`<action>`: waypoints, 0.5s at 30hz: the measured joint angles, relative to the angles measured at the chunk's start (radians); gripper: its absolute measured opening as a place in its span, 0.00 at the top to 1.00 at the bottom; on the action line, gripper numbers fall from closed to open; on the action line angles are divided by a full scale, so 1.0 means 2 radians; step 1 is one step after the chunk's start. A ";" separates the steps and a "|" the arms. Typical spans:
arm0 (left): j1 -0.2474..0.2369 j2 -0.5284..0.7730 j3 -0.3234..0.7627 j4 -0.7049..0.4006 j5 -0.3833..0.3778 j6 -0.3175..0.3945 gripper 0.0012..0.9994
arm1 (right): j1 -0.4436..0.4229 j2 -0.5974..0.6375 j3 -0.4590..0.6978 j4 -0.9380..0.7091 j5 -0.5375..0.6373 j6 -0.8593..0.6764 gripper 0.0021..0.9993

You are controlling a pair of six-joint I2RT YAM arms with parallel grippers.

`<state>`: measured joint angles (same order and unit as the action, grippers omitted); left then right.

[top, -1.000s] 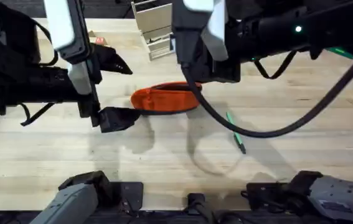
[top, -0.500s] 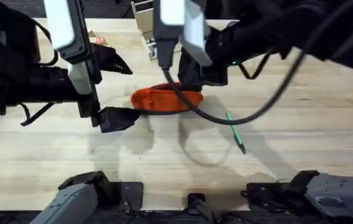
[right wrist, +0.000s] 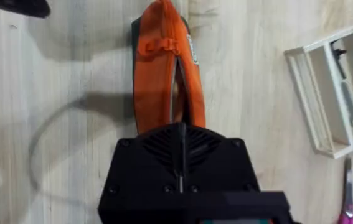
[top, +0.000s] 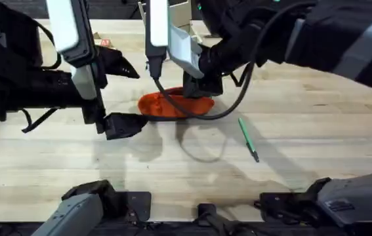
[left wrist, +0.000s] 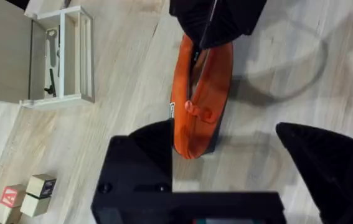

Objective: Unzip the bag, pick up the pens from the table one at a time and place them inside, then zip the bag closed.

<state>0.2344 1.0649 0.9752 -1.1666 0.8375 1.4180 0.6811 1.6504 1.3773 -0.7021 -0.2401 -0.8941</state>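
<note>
1. Where the tabletop (top: 317, 131) runs closest to the arm bases: bare light planks, crossed by a dark cable's shadow.
2. Slightly farther out, right of middle: green pen (top: 248, 138) lying flat at a slant, dark tip toward the bases, well apart from both hands.
3. Left of middle: left hand (top: 128, 123), released and spread wide, fingers (left wrist: 140, 163) straddling the near end of the bag (top: 174, 105) in its own wrist view, one finger just beside that end, contact not certain.
4. Mid-tabletop: orange bag lying lengthwise across the planks, zipper partly parted along the top in both wrist views, orange pull tab (right wrist: 153, 45) near the end by the left hand.
5. Over the bag's right end: right hand (top: 202, 88), lowered onto the pouch; clenched.
6. Beyond the bag: pale wooden rack (left wrist: 58, 57).
</note>
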 joint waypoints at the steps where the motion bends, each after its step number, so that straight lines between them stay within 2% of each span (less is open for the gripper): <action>1: 0.000 0.000 0.000 0.000 0.000 0.000 0.01 | -0.001 0.004 0.000 0.000 0.000 0.000 0.97; 15: 0.000 0.000 0.000 0.000 0.000 0.000 0.01 | -0.011 0.027 0.000 0.012 0.000 0.002 0.97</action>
<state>0.2344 1.0649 0.9752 -1.1667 0.8375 1.4178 0.6598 1.7044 1.3773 -0.6781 -0.2405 -0.8894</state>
